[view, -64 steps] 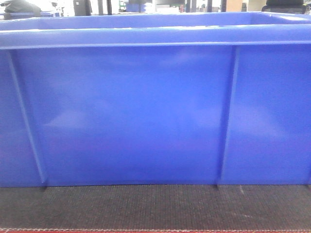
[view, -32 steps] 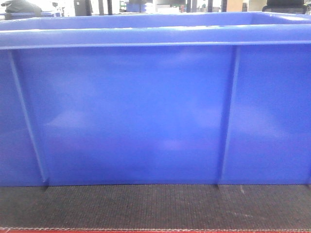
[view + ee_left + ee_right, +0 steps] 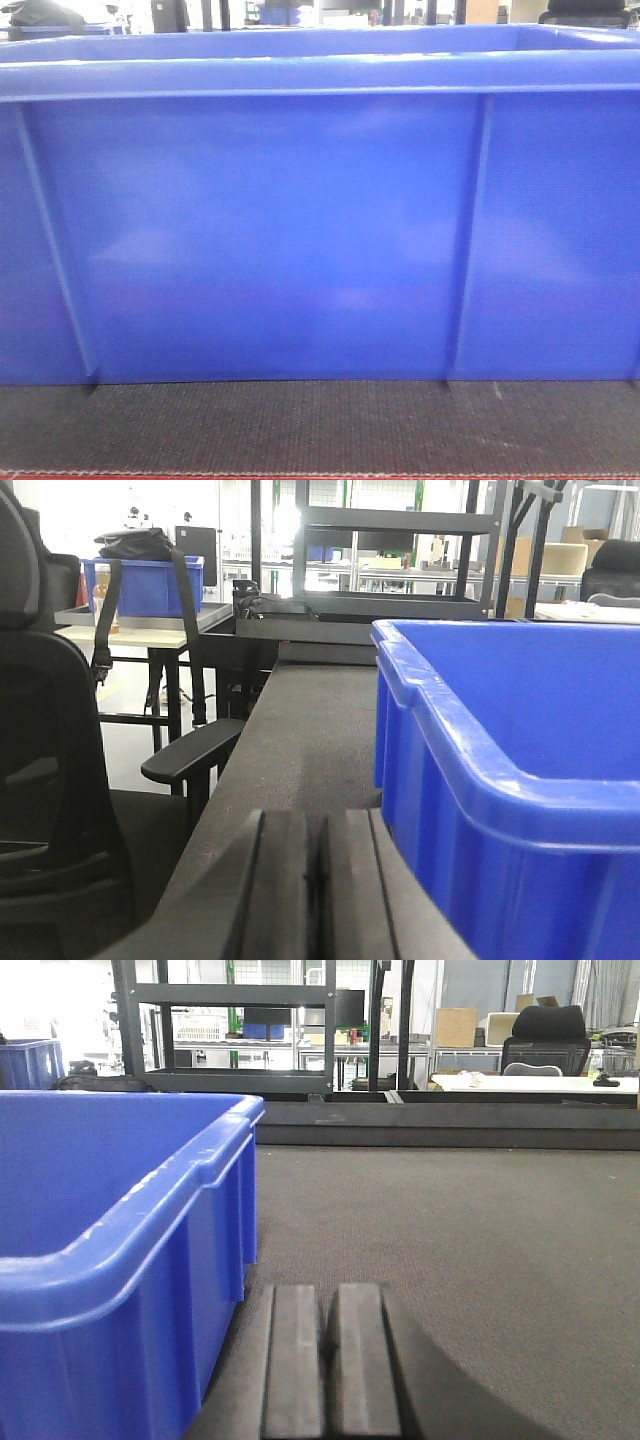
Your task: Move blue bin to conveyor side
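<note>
1. Blue bin (image 3: 300, 230) sits flat on conveyor (image 3: 320, 425) belt, wall filling front view, near red edge strip (image 3: 320, 476).
2. Left gripper (image 3: 322, 880) just beside bin's left wall, right gripper (image 3: 325, 1360) beside right wall; both w/ jaws pressed together, holding nothing.
3. Risk: a push on one side only could skew the bin; glossy walls may let jaws slip.
4. Office chair (image 3: 60, 780) beside belt, left.

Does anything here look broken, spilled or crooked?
Nothing stands out. The blue bin sits flat and upright on the dark conveyor, its walls and rim unbroken, with nothing spilled on the belt beside it.
</note>
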